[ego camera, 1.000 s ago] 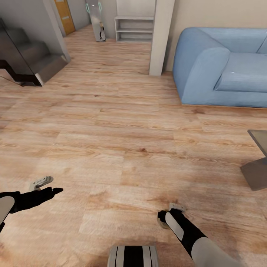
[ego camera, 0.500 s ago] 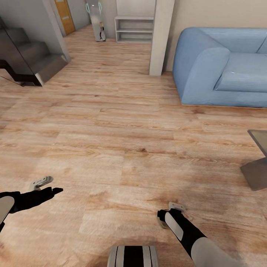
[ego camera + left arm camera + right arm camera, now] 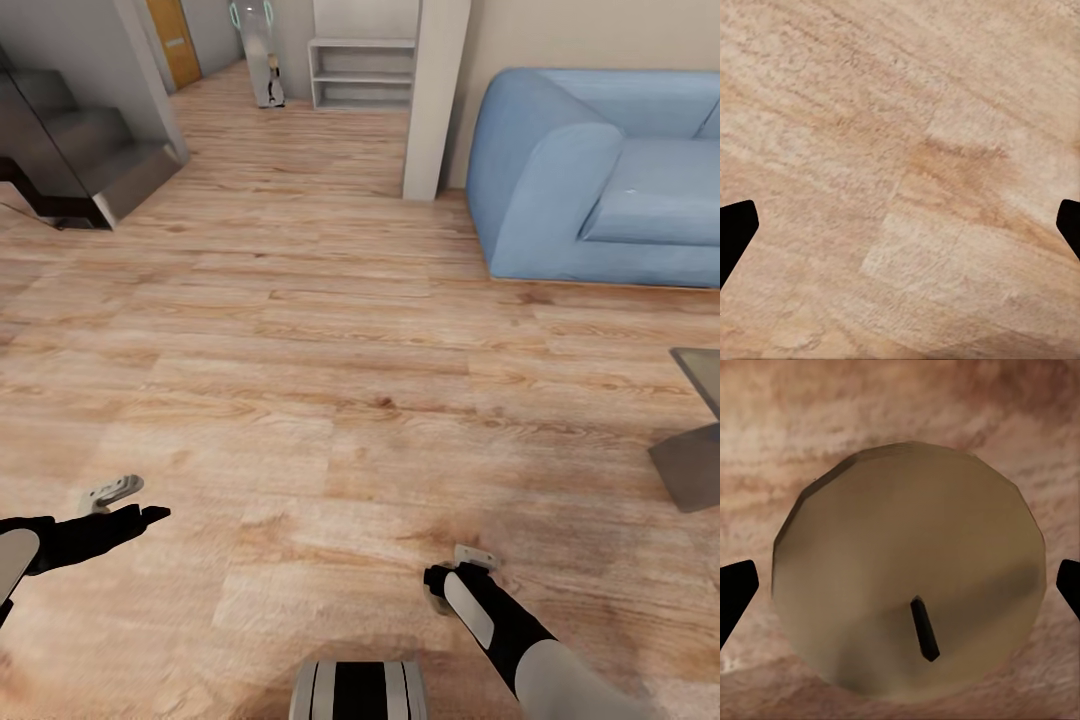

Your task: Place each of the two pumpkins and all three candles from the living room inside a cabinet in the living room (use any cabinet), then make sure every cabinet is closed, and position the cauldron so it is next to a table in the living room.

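My right gripper [image 3: 900,585] hangs over 1 candle [image 3: 907,585] standing on the wood floor [image 3: 330,340], jaws spread wide around it. Left gripper [image 3: 900,225] spread too, holding nothing. Table [image 3: 695,440] corner at right, near the sofa [image 3: 600,180].

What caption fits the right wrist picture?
Candle seen top-down between the right end effector's open fingertips, above wood floor.

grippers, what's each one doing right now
left gripper: open, holding nothing.
right gripper: fingers wide apart around a candle; it is not gripped.
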